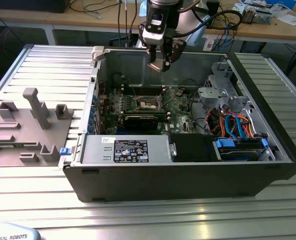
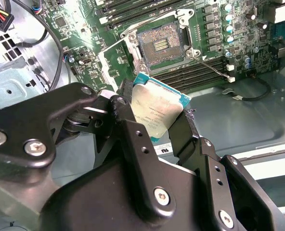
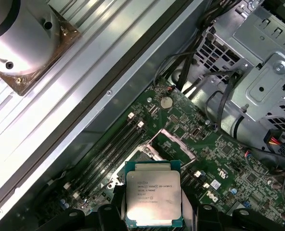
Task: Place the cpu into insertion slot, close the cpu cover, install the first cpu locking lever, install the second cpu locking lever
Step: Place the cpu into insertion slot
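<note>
**Cpu held clear of the open slot**

The jaws are closed on the cpu [image 2: 157,108], pinching two of its opposite edges. Its dull silver top faces the camera in both wrist views, and its green rim shows around the metal.

In the exterior view the arm [image 1: 160,30] hangs over the back part of an open case [image 1: 188,175], which lies on a ribbed metal counter [image 1: 138,217]. The cpu is in the air above the green motherboard [image 1: 180,115] and touches nothing but the jaws.

The slot [image 2: 161,45] lies on the motherboard, well apart from the cpu. Its dark centre is bare, inside a pale metal rim. In the first wrist view the cover [image 3: 176,144] stands raised just beside the slot, with the board visible through its square window. A thin wire lever [image 2: 210,62] reaches out from one corner of the slot, across the long black memory sockets.

A grey fixture [image 1: 28,125] sits on the counter at the exterior view's left of the case.
</note>
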### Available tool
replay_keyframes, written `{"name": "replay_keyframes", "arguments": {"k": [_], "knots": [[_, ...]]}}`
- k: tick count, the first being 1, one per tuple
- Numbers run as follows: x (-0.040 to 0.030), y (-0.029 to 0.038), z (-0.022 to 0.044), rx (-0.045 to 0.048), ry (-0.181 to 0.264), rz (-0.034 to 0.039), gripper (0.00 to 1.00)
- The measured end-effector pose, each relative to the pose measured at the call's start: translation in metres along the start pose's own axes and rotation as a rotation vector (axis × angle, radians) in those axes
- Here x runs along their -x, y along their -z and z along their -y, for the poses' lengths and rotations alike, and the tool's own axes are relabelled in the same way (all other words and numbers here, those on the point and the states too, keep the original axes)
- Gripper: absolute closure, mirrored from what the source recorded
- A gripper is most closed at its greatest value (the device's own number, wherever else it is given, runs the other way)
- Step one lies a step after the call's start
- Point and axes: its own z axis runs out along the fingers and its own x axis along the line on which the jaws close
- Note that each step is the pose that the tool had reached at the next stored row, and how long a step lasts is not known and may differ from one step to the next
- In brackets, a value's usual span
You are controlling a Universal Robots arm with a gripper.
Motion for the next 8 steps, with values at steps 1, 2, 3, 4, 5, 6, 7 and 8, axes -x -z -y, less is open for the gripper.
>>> {"name": "replay_keyframes", "arguments": {"k": [1,2,3,4,5,6,7,8], "knots": [[0.0000,0.0000,0.0000,0.0001,-0.002,0.0002,0.46],[0.0000,-0.0001,0.0000,0.0004,-0.016,0.0015,0.46],[0.0000,0.0000,0.0000,0.0004,-0.020,0.0018,0.46],[0.0000,-0.0001,0.0000,0.0005,-0.023,0.0020,0.46],[0.0000,-0.0001,0.0000,0.0006,-0.025,0.0022,0.46],[0.0000,-0.0001,0.0000,0.0006,-0.027,0.0024,0.46],[0.0000,-0.0001,0.0000,0.0006,-0.030,0.0028,0.46],[0.0000,-0.0001,0.0000,0.0008,-0.034,0.0030,0.46]]}}
